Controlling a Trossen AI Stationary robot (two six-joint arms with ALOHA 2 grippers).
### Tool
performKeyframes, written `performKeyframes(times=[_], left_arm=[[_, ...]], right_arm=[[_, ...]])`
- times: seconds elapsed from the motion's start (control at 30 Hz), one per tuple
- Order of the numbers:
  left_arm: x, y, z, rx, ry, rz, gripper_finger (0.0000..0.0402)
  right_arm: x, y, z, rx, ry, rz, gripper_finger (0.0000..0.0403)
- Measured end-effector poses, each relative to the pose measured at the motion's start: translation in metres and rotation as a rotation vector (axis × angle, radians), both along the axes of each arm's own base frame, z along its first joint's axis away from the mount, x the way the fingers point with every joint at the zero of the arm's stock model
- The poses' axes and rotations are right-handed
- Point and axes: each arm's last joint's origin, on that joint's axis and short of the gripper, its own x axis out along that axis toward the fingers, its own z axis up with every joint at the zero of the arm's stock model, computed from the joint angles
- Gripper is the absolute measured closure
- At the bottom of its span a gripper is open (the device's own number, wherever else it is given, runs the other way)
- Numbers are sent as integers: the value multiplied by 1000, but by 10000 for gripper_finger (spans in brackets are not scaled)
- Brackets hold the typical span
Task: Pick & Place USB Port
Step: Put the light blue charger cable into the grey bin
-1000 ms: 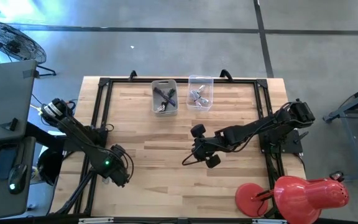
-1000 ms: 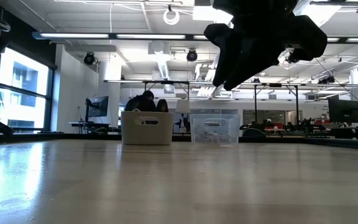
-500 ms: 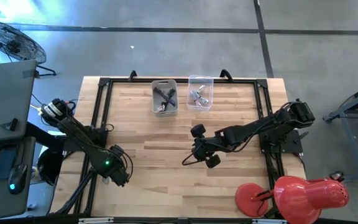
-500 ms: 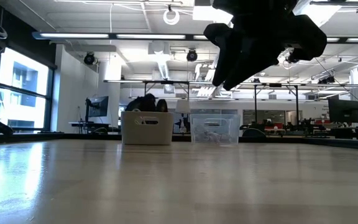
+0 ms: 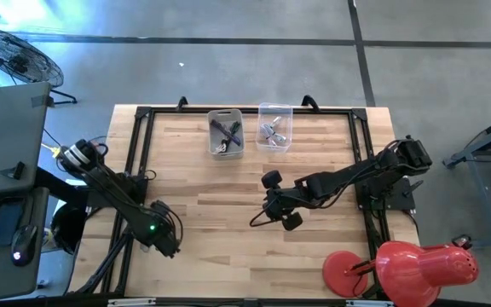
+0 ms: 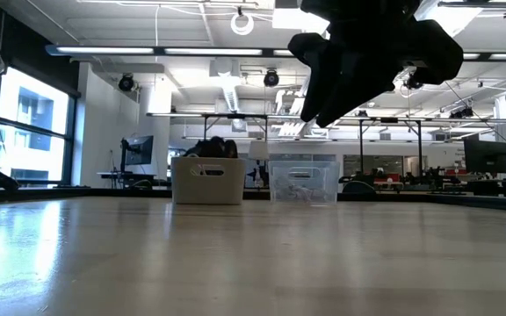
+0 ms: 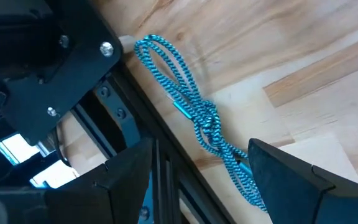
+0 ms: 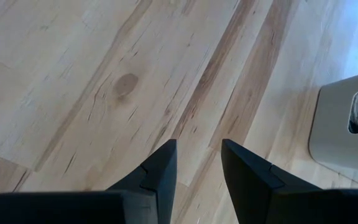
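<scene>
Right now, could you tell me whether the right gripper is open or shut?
Open and empty. In the right wrist view the right gripper shows bare wooden table between its two dark fingers, with nothing held.

Two bins point(image 5: 226, 133) point(image 5: 274, 125), two arms point(image 5: 118, 194) point(image 5: 339, 183), one red lamp point(image 5: 412, 266), one fan point(image 5: 17, 56)

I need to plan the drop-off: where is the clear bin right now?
In the high view, the clear bin sits at the table's far edge near the middle, just right of the grey bin, beyond the right gripper.
</scene>
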Motion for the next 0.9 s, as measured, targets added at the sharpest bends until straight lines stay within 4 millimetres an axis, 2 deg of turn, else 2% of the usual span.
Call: performKeyframes(times=[0.43,0.73,0.9], left_arm=[[6,-6,-13,5,10,1,142],[6,-6,-14,1,4,4,142],[4,-4,-23,-11,-7,5,142]], right_arm=[[0,1,0,9,2,3,284],[-1,3,0,46,15,22,284],[-1,3,-1,48,16,20,284]])
